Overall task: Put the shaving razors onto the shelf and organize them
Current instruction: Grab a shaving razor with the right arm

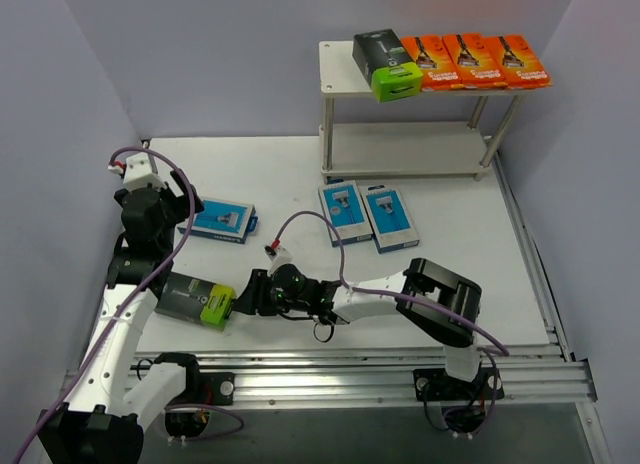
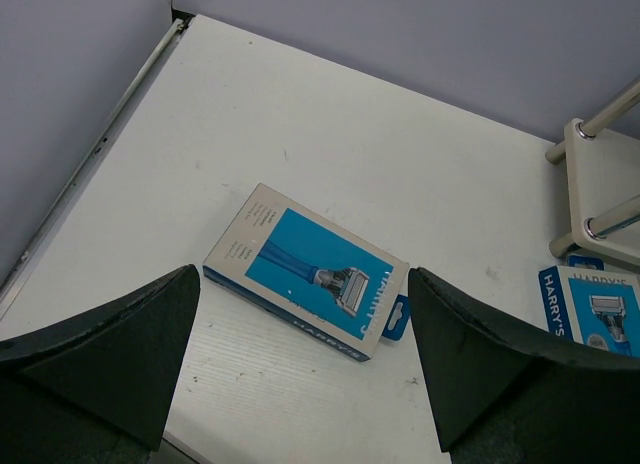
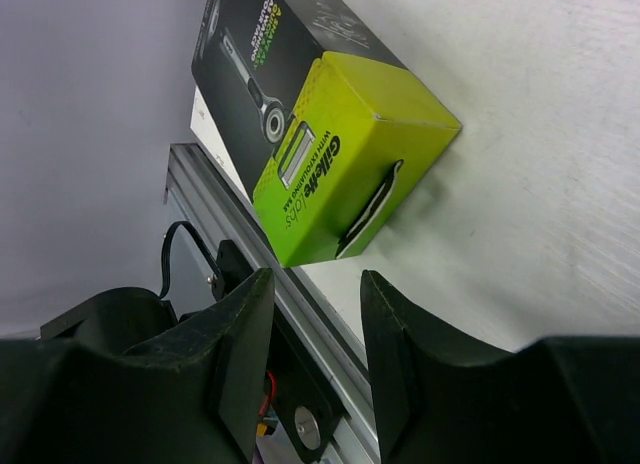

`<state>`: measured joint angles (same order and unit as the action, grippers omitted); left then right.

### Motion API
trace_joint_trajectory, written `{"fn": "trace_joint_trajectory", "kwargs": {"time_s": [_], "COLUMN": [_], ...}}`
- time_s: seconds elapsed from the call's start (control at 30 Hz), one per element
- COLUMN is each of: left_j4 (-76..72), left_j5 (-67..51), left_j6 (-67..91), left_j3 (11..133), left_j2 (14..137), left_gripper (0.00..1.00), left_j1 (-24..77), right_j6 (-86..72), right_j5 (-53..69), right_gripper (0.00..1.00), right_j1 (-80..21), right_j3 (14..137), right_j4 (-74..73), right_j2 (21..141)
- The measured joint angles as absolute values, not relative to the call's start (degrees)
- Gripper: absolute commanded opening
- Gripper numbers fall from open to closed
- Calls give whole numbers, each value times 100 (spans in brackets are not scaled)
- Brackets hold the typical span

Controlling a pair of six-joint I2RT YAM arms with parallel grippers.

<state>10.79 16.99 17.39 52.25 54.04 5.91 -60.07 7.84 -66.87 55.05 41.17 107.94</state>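
The shelf (image 1: 335, 69) stands at the back right. Its top board carries three orange razor packs (image 1: 475, 59) in a row and a black pack with a lime-green end (image 1: 386, 62). Three light blue packs lie on the table: one at the left (image 1: 222, 220), two side by side in the middle (image 1: 343, 210). A second black and lime pack (image 1: 195, 299) lies near the front left rail. My right gripper (image 3: 315, 284) is open just short of that pack's lime end (image 3: 340, 174), with nothing between its fingers. My left gripper (image 2: 303, 319) hangs wide open above the left blue pack (image 2: 305, 279).
An aluminium rail (image 1: 380, 369) runs along the table's near edge, close to the black pack. Grey walls close in the left, back and right sides. The shelf's lower board (image 1: 410, 149) is bare. A purple cable (image 1: 310, 224) loops over the right arm.
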Motion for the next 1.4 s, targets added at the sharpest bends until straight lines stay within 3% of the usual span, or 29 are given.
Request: {"fn": "trace_joint_trajectory", "kwargs": {"time_s": [0.8, 1.4], "left_j4": [1153, 1155], "left_j5": [1780, 1785], "left_j6": [1734, 1734], "left_j3": [5225, 5225], "left_j2": [5404, 5406], "left_gripper": [94, 94], "left_j1": [720, 797], "right_j6": [-6292, -6292], "right_j5": [993, 993], "right_gripper": [35, 26], "right_j1": [-6761, -6753], "right_j3": [5942, 6119], "right_j4": [4357, 4390], "right_j2": [11627, 11819]}}
